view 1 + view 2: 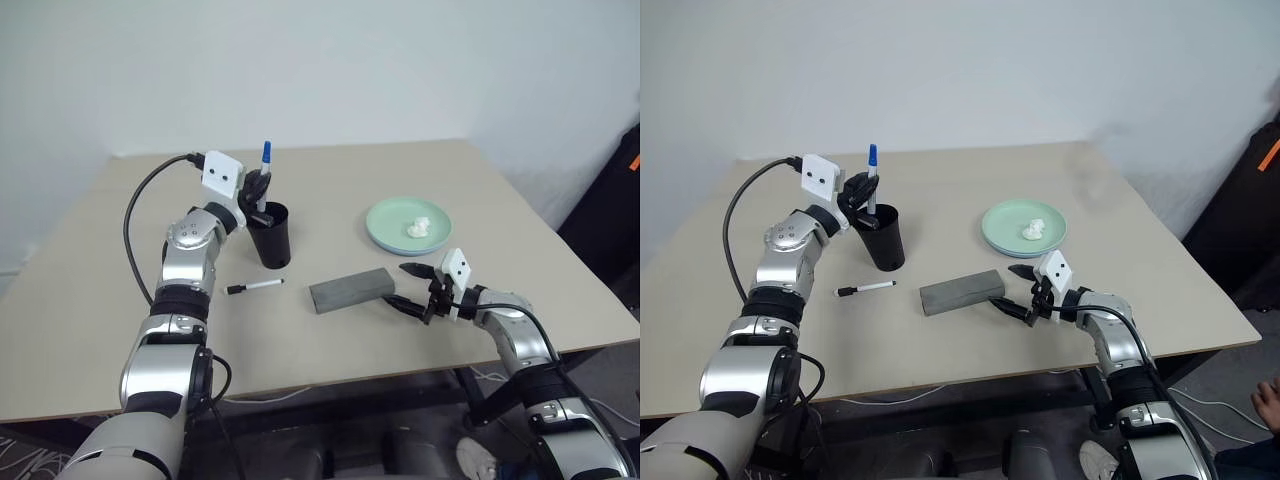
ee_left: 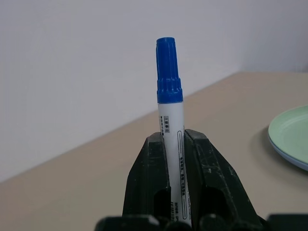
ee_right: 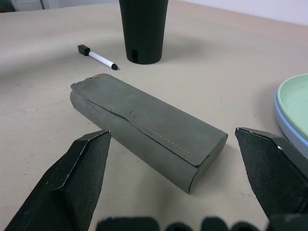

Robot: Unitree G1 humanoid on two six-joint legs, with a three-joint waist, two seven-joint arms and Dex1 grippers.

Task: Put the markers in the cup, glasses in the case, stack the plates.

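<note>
A: Where do you see the markers?

B: You have the white-barrelled marker with the blue cap (image 2: pixel 169 120) pinched upright between the two black fingers of the left gripper (image 1: pixel 258 188), cap upward. It is held just above the mouth of the black tapered plastic cup (image 1: pixel 270 236); whether its lower end is inside the cup, I cannot tell. The second marker, white with a black cap (image 1: pixel 254 287), lies flat on the beige table (image 1: pixel 90 300), just in front of the cup.

A: And your right gripper?

B: The right gripper (image 1: pixel 417 290) has its fingers spread wide and holds nothing. It stands close to one end of the grey rectangular closed case (image 3: pixel 144 130), which lies on the table between the cup and this gripper.

A: The plates?

B: You see the mint green round plate (image 1: pixel 385 225) lying on the light blue plate (image 3: pixel 285 126), whose rim shows under it, beyond the case. A small white lump (image 1: pixel 418 227) lies on the green plate.
</note>
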